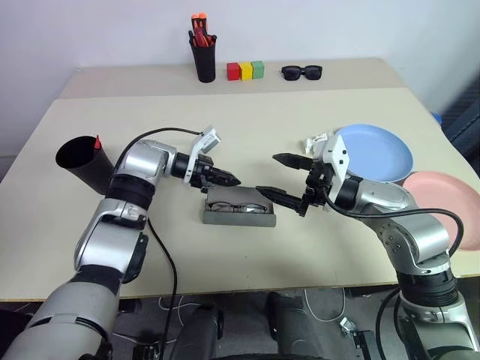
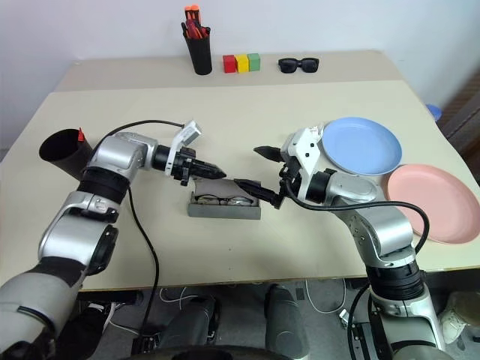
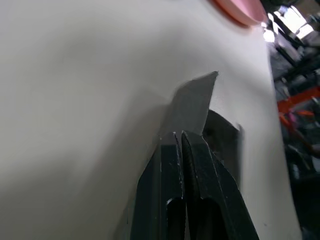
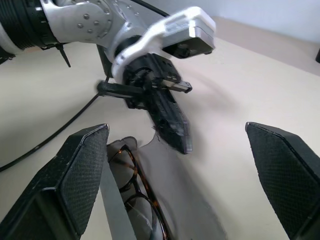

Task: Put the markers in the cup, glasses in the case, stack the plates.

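Right end effector [image 1: 289,178]: nearest the head camera; fingers spread wide, holding nothing, hovering just beside the right end of the case, one finger [image 4: 82,177] low by the case edge, the other higher and clear of it.
Left end effector [image 1: 225,178]: fingers pressed together with nothing between them, tips just above the far rim of the case, angled down and toward the right arm.
Glasses [image 1: 238,207]: lying inside the open case, lenses up, tortoise-toned rims visible in the right wrist view.
Case [image 1: 239,217]: grey, open, flat on the bench between both arms; lid [image 3: 192,102] apparently still raised or folded back by the left fingertips, exact contact cannot be told.
Step in hand: glasses-in-case stage, judged nearly done; lid not yet shut.
Next move calls for: pushing the lid down over the glasses with the closed left fingers, right fingers steadying the case end; care not to pinch a temple arm under the rim.
Cup [image 1: 82,161]: black, standing upright at the left, well apart from the case, red-capped marker [image 1: 97,142] poking from its mouth.
Plates [image 1: 375,154]: blue and pink [image 1: 450,202], side by side at the right, touching or overlapping slightly, not yet stacked.
Bench [image 1: 225,112]: pale; pen holder, coloured blocks and sunglasses along the far edge.
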You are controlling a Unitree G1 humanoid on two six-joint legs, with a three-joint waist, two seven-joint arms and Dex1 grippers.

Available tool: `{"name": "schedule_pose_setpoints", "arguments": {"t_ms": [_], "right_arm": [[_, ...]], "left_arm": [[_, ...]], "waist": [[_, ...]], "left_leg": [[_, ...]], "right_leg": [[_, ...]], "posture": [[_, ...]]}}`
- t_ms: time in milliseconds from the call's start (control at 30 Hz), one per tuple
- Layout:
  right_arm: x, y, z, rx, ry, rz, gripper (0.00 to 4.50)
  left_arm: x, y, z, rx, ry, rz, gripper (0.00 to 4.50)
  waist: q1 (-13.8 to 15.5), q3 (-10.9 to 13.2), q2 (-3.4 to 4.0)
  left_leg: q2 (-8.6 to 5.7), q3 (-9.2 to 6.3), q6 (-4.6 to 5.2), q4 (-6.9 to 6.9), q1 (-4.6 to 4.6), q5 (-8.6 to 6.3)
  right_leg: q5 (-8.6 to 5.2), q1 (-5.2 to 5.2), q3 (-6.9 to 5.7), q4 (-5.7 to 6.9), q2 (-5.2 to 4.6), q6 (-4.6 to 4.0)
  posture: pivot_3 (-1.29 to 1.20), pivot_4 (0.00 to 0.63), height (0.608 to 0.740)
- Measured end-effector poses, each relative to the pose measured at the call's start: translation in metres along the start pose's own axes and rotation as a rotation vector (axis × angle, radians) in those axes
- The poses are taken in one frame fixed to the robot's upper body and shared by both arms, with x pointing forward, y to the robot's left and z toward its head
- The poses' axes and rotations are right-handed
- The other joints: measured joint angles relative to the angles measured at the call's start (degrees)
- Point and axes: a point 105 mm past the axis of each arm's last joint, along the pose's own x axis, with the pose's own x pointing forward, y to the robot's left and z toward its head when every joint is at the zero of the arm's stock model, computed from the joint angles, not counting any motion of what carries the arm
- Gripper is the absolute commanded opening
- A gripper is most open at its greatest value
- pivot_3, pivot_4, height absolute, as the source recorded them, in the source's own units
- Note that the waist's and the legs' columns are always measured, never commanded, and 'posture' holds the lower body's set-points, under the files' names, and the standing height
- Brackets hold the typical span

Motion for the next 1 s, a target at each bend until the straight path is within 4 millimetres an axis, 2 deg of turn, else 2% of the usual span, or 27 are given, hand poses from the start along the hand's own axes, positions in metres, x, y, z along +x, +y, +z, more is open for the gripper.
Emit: {"name": "schedule_pose_setpoints", "arguments": {"t_ms": [100, 233, 333, 400, 500, 600, 633, 700, 733, 833, 1000], "right_arm": [[-0.001, -0.002, -0.001, -0.003, 0.008, -0.004, 4.50], [-0.002, -0.005, -0.004, -0.004, 0.019, -0.016, 4.50], [-0.002, -0.008, -0.004, -0.014, 0.019, -0.034, 4.50], [-0.002, -0.014, -0.005, -0.019, 0.014, -0.073, 4.50], [-0.007, -0.033, -0.004, -0.048, 0.006, -0.171, 4.50], [-0.022, -0.061, -0.003, -0.069, 0.017, -0.307, 4.50], [-0.029, -0.071, -0.002, -0.080, 0.028, -0.354, 4.50], [-0.049, -0.090, -0.002, -0.111, 0.073, -0.454, 4.50], [-0.062, -0.099, -0.001, -0.128, 0.103, -0.502, 4.50], [-0.101, -0.116, -0.002, -0.155, 0.219, -0.621, 4.50], [-0.166, -0.123, -0.029, -0.039, 0.438, -0.801, 4.50]], "left_arm": [[0.000, -0.005, -0.026, -0.042, 0.052, -0.005, 0.08], [0.002, -0.016, -0.029, -0.001, 0.052, 0.003, 0.08], [0.007, -0.012, -0.020, 0.024, -0.020, 0.059, 0.08], [0.007, -0.007, 0.006, 0.071, -0.187, 0.105, 0.08], [-0.011, -0.007, 0.044, 0.181, -0.369, 0.181, 0.91], [-0.026, -0.011, 0.061, 0.243, -0.464, 0.203, 2.31], [-0.029, -0.012, 0.063, 0.252, -0.485, 0.202, 2.92], [-0.035, -0.016, 0.066, 0.266, -0.518, 0.179, 3.80], [-0.041, -0.018, 0.067, 0.275, -0.539, 0.164, 4.38], [-0.053, -0.025, 0.068, 0.300, -0.569, 0.122, 4.45], [-0.063, -0.042, 0.076, 0.366, -0.667, 0.021, 4.45]], "waist": [[0.07, 0.00, 0.03], [0.59, -0.01, 0.02], [0.73, 0.00, 0.02], [0.80, 0.01, -0.02], [0.50, 0.01, -0.01], [0.52, 0.00, 0.02], [0.56, 0.00, 0.02], [0.78, 0.00, 0.02], [0.82, 0.00, 0.03], [0.81, 0.00, 0.02], [0.74, 0.00, 0.02]], "left_leg": [[0.01, 0.00, 0.00, 0.00, 0.01, 0.00], [0.00, -0.02, 0.00, 0.05, -0.01, 0.00], [0.00, -0.04, -0.02, 0.07, -0.02, 0.01], [0.00, -0.06, -0.06, 0.09, -0.05, 0.04], [0.01, -0.04, -0.06, 0.05, -0.02, 0.03], [0.00, -0.01, -0.06, 0.02, -0.02, 0.03], [0.00, -0.01, -0.06, 0.02, -0.03, 0.04], [-0.03, -0.01, -0.06, 0.03, -0.06, 0.04], [-0.04, 0.00, -0.06, 0.04, -0.07, 0.03], [-0.03, 0.00, -0.05, 0.04, -0.07, 0.03], [-0.02, 0.05, -0.04, 0.05, -0.05, 0.03]], "right_leg": [[0.00, 0.00, 0.01, 0.03, 0.02, -0.01], [0.00, 0.02, 0.03, 0.00, 0.01, -0.01], [0.00, 0.02, 0.02, -0.01, 0.02, 0.00], [0.01, 0.02, 0.02, -0.04, 0.01, -0.01], [0.01, -0.02, 0.02, -0.03, 0.01, -0.02], [0.02, -0.03, 0.03, -0.03, 0.01, -0.03], [0.02, -0.03, 0.03, -0.03, 0.01, -0.04], [0.03, -0.02, 0.03, -0.05, -0.01, -0.04], [0.02, -0.02, 0.03, -0.05, -0.02, -0.04], [0.02, -0.01, 0.02, -0.06, -0.02, -0.03], [0.02, 0.02, 0.05, -0.07, -0.02, -0.03]], "posture": [[0.00, 0.150, 0.740], [0.00, 0.150, 0.740], [0.00, 0.150, 0.740], [0.00, 0.150, 0.740], [0.00, 0.150, 0.740], [0.00, 0.150, 0.740], [0.00, 0.150, 0.740], [0.00, 0.150, 0.740], [0.00, 0.150, 0.740], [0.00, 0.150, 0.740], [0.00, 0.150, 0.740]]}}
